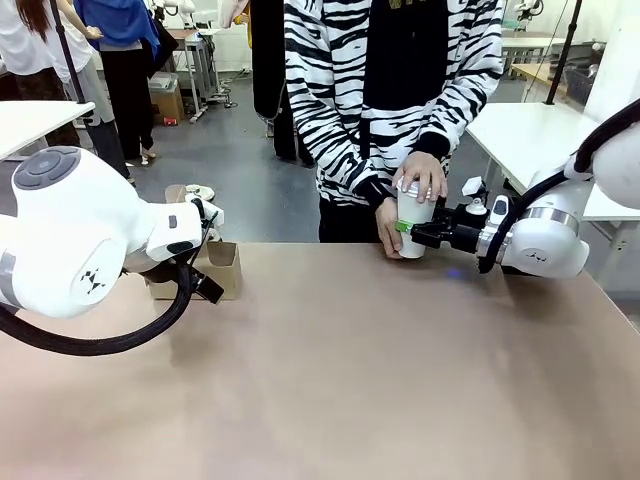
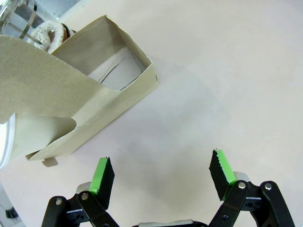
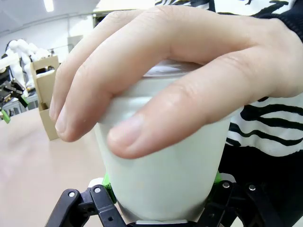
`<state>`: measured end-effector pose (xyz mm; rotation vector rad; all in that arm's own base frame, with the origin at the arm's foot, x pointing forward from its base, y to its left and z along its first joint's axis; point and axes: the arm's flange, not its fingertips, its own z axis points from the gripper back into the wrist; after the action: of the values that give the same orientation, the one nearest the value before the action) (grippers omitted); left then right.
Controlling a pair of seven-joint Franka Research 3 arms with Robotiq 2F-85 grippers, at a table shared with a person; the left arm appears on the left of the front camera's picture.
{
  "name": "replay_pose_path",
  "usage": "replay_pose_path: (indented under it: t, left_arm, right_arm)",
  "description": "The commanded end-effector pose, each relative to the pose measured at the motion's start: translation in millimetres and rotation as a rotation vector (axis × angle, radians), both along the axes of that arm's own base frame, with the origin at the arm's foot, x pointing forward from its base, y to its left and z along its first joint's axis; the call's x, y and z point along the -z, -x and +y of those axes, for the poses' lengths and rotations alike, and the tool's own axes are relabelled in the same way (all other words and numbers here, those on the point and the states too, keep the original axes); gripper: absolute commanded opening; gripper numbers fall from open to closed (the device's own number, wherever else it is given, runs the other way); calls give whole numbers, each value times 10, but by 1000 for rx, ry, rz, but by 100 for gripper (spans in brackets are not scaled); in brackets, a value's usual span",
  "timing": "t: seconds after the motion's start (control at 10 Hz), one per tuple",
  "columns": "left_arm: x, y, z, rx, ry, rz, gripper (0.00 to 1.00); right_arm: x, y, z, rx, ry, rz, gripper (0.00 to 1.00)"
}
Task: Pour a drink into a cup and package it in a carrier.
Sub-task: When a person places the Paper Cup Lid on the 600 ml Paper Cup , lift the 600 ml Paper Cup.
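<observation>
White rounded arms (image 1: 60, 240) carry black cables (image 1: 100, 345) and black jaws with green pads (image 2: 100, 171).

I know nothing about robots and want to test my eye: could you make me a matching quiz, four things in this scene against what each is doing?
Things:
1. robot's left hand
2. robot's right hand
3. person's upper hand
4. carrier

States:
A. closed on the cup from the side
B. lying over the top of the cup
C. open above the table, holding nothing
D. brown cardboard, standing on the table

Pairs: 1-C, 2-A, 3-B, 4-D
</observation>
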<state>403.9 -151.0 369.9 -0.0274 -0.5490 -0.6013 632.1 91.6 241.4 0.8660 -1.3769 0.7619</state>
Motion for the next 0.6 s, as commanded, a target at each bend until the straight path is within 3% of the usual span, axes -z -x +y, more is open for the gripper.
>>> replay_pose_path:
  t: [0.0,0.5]
  left_arm:
    - [-5,3,-1,1,1,-1,100]
    - [-5,3,-1,1,1,-1,100]
  right_arm:
    - [-16,-3,21,-1,-2,-2,80]
    - [-16,-3,21,-1,-2,-2,80]
